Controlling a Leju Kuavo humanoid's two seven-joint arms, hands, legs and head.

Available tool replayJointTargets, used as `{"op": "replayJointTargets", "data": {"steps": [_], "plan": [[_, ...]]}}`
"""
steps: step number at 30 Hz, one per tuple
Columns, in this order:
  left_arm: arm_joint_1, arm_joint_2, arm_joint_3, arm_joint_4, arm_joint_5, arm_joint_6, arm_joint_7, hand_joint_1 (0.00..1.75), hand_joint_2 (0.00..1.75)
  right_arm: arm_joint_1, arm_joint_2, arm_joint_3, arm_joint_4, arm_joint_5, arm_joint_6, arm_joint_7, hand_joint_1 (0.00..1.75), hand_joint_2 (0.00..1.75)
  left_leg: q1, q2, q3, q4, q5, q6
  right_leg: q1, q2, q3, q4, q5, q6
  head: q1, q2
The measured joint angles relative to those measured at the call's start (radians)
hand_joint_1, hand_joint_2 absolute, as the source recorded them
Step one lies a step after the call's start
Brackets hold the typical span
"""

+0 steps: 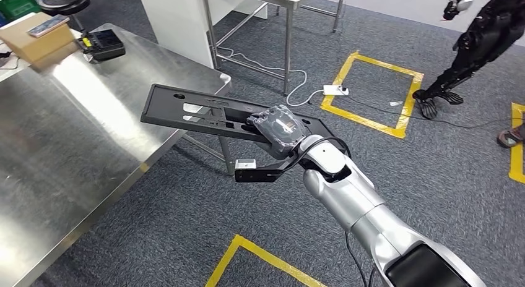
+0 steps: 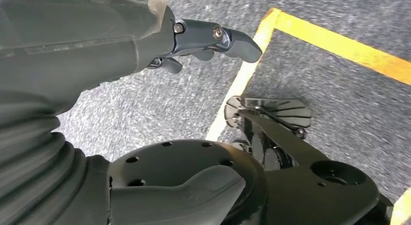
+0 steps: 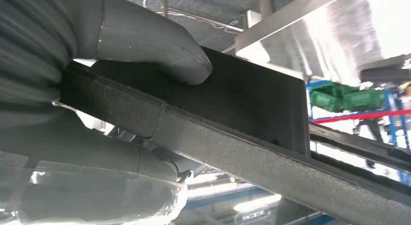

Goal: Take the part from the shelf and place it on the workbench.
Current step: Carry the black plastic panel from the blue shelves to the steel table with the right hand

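head view looks down at workbench (image 1: 74,151); wrist views sit close behind hands.

Left hand (image 2: 160,45) above taped floor (image 2: 145,104)

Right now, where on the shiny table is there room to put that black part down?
The steel workbench is bare from its near corner, under the black part that the right hand holds, across the middle. Its far end is crowded: a cardboard box and a black device sit there.

part (image 1: 186,111) over workbench (image 1: 68,145) corner
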Motion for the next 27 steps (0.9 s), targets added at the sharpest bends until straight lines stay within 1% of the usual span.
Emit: {"op": "replayJointTargets", "data": {"steps": [1,2,3,4,5,6,7,8,9,10,11,12,13,14,15,16,17,18,19,20,21,22,23,24,25,26,27], "plan": [[0.0,0.001,0.0,0.0,-0.001,0.0,0.0,0.0,1.75,0.002,-0.001,0.0,0.0,0.001,0.0,0.001,1.75,1.75,-0.001,0.008,0.01,-0.018,0.019,0.003,0.004,-0.014,0.001,0.0,-0.001,-0.002,0.0,0.0],[0.0,0.001,0.0,0.0,-0.002,-0.001,0.0,0.0,1.75,0.001,-0.001,0.0,-0.001,0.001,0.0,0.001,1.75,1.75,-0.002,0.025,0.047,-0.087,0.049,0.008,0.006,-0.022,0.003,0.0,-0.002,-0.002,0.0,0.0],[-0.001,0.002,0.0,0.0,-0.002,-0.001,0.0,0.0,1.75,-0.001,-0.001,0.0,-0.001,0.001,0.0,0.001,1.75,1.75,-0.007,0.043,0.08,-0.149,0.07,0.014,0.01,-0.029,0.004,0.0,-0.004,-0.001,0.0,0.0],[-0.001,0.001,0.0,0.0,-0.003,-0.001,0.0,0.0,1.75,-0.002,-0.001,0.0,-0.001,0.001,0.0,0.001,1.75,1.75,-0.011,0.057,0.103,-0.192,0.081,0.02,0.014,-0.034,0.004,0.0,-0.005,0.001,0.001,0.0],[-0.001,0.001,0.0,0.0,-0.004,-0.002,0.0,0.0,1.75,-0.003,-0.002,0.0,-0.002,0.001,0.0,0.001,1.75,1.75,-0.016,0.064,0.111,-0.21,0.081,0.025,0.017,-0.04,0.004,0.0,-0.007,0.004,0.002,0.0],[-0.001,0.001,0.0,0.0,-0.004,-0.002,0.0,0.0,1.75,-0.004,-0.002,0.0,-0.002,0.001,0.0,0.002,1.75,1.75,-0.019,0.059,0.11,-0.212,0.081,0.029,0.019,-0.047,0.005,-0.001,-0.007,0.007,0.003,0.0],[-0.001,0.0,0.0,0.0,-0.004,-0.003,0.0,0.0,1.75,-0.004,-0.001,0.001,-0.003,0.002,0.0,0.004,1.75,1.75,-0.019,0.049,0.112,-0.216,0.083,0.035,0.02,-0.054,0.007,-0.001,-0.009,0.011,0.004,0.0],[-0.001,-0.001,0.0,0.0,-0.005,-0.004,-0.001,0.0,1.75,-0.004,0.0,0.001,-0.004,0.002,0.001,0.005,1.75,1.75,-0.017,0.041,0.116,-0.223,0.087,0.04,0.02,-0.051,0.006,0.003,-0.013,0.015,0.004,0.0],[-0.001,-0.002,0.0,0.0,-0.005,-0.005,-0.002,0.0,1.75,-0.005,0.0,0.001,-0.005,0.002,0.001,0.006,1.75,1.75,-0.014,0.034,0.122,-0.231,0.093,0.047,0.02,-0.039,-0.001,0.022,-0.024,0.018,0.005,0.0],[-0.001,-0.003,0.0,0.0,-0.005,-0.006,-0.002,0.0,1.75,-0.005,-0.001,0.0,-0.006,0.002,0.001,0.007,1.75,1.75,-0.01,0.026,0.127,-0.238,0.098,0.052,0.018,-0.02,-0.019,0.06,-0.042,0.018,0.006,0.0],[-0.001,-0.003,0.0,0.0,-0.006,-0.006,-0.002,0.0,1.75,-0.005,-0.003,0.0,-0.006,0.002,0.001,0.007,1.75,1.75,-0.009,0.018,0.129,-0.241,0.1,0.056,0.014,0.002,-0.047,0.12,-0.068,0.016,0.008,0.0],[-0.001,-0.004,0.0,0.0,-0.006,-0.007,-0.002,0.0,1.75,-0.003,-0.005,0.0,-0.006,0.002,0.001,0.007,1.75,1.75,-0.008,0.008,0.129,-0.242,0.102,0.058,0.011,0.017,-0.082,0.192,-0.095,0.015,0.009,0.0],[-0.001,-0.004,0.0,0.0,-0.006,-0.007,-0.002,0.0,1.75,0.001,-0.008,0.0,-0.006,0.002,0.001,0.007,1.75,1.75,-0.008,-0.004,0.128,-0.242,0.102,0.058,0.008,0.023,-0.114,0.254,-0.115,0.016,0.01,0.0],[-0.001,-0.005,0.0,0.0,-0.006,-0.008,-0.002,0.0,1.75,0.005,-0.01,0.0,-0.006,0.002,0.001,0.007,1.75,1.75,-0.007,-0.016,0.128,-0.241,0.102,0.058,0.005,0.025,-0.134,0.289,-0.121,0.022,0.011,0.0],[0.0,-0.005,0.0,0.0,-0.006,-0.008,-0.002,0.0,1.75,0.007,-0.012,0.0,-0.006,0.002,0.001,0.008,1.75,1.75,-0.007,-0.027,0.128,-0.241,0.102,0.057,0.002,0.026,-0.135,0.284,-0.112,0.031,0.012,0.0],[0.001,-0.006,0.0,0.0,-0.006,-0.008,-0.002,0.0,1.75,0.008,-0.013,0.0,-0.006,0.002,0.001,0.008,1.75,1.75,-0.006,-0.038,0.128,-0.239,0.101,0.056,-0.001,0.029,-0.116,0.238,-0.088,0.042,0.012,0.0],[0.001,-0.006,0.0,0.0,-0.006,-0.008,-0.002,0.0,1.75,0.008,-0.014,0.0,-0.006,0.002,0.001,0.008,1.75,1.75,-0.004,-0.048,0.128,-0.236,0.099,0.053,-0.007,0.04,-0.082,0.165,-0.056,0.054,0.013,0.0],[0.001,-0.006,0.0,0.0,-0.006,-0.008,-0.002,0.0,1.75,0.007,-0.015,0.0,-0.006,0.002,0.001,0.008,1.75,1.75,-0.005,-0.058,0.125,-0.229,0.096,0.047,-0.012,0.056,-0.048,0.095,-0.029,0.061,0.014,0.0],[0.001,-0.006,0.0,0.0,-0.006,-0.008,-0.002,0.0,1.75,0.007,-0.014,0.0,-0.006,0.002,0.001,0.008,1.75,1.75,-0.005,-0.066,0.121,-0.224,0.093,0.041,-0.015,0.068,-0.023,0.042,-0.011,0.062,0.015,0.0],[0.001,-0.006,0.0,0.0,-0.006,-0.008,-0.002,0.0,1.75,0.007,-0.015,0.0,-0.006,0.002,0.001,0.008,1.75,1.75,-0.005,-0.074,0.117,-0.22,0.092,0.033,-0.015,0.077,-0.009,0.014,-0.002,0.059,0.015,0.0],[0.001,-0.006,0.0,0.0,-0.006,-0.008,-0.002,0.0,1.75,0.008,-0.014,0.0,-0.006,0.002,0.001,0.008,1.75,1.75,-0.004,-0.081,0.112,-0.219,0.093,0.026,-0.012,0.077,-0.006,0.008,-0.002,0.05,0.014,0.0],[0.002,-0.006,0.0,0.0,-0.006,-0.008,-0.002,0.0,1.75,0.008,-0.013,0.0,-0.006,0.003,0.001,0.008,1.75,1.75,-0.001,-0.087,0.11,-0.221,0.094,0.02,-0.011,0.069,-0.007,0.007,0.0,0.041,0.013,0.0],[0.003,-0.006,0.0,0.0,-0.006,-0.009,-0.002,0.0,1.75,0.007,-0.013,0.0,-0.006,0.003,0.001,0.009,1.75,1.75,0.001,-0.081,0.107,-0.218,0.092,0.014,-0.011,0.062,-0.006,0.005,0.002,0.034,0.012,0.0],[0.003,-0.006,0.0,0.0,-0.006,-0.009,-0.002,0.0,1.75,0.006,-0.012,0.0,-0.006,0.003,0.001,0.009,1.75,1.75,0.001,-0.065,0.101,-0.205,0.083,0.009,-0.012,0.054,-0.005,0.003,0.004,0.026,0.01,0.0],[0.003,-0.005,0.0,0.0,-0.007,-0.009,-0.002,0.0,1.75,0.005,-0.011,0.0,-0.006,0.003,0.001,0.01,1.75,1.75,0.001,-0.044,0.087,-0.175,0.063,0.004,-0.014,0.047,-0.003,0.0,0.005,0.019,0.006,0.0],[0.002,-0.004,0.0,0.0,-0.007,-0.009,-0.002,0.0,1.75,0.005,-0.011,0.001,-0.006,0.003,0.001,0.01,1.75,1.75,0.0,-0.021,0.064,-0.125,0.035,0.001,-0.013,0.039,-0.002,0.0,0.004,0.014,0.003,0.0],[0.001,-0.003,0.0,0.0,-0.007,-0.009,-0.003,0.0,1.75,0.005,-0.011,0.001,-0.006,0.003,0.001,0.009,1.75,1.75,0.0,-0.007,0.032,-0.061,0.004,-0.002,-0.01,0.03,-0.001,0.0,0.002,0.01,0.001,0.0]]}}
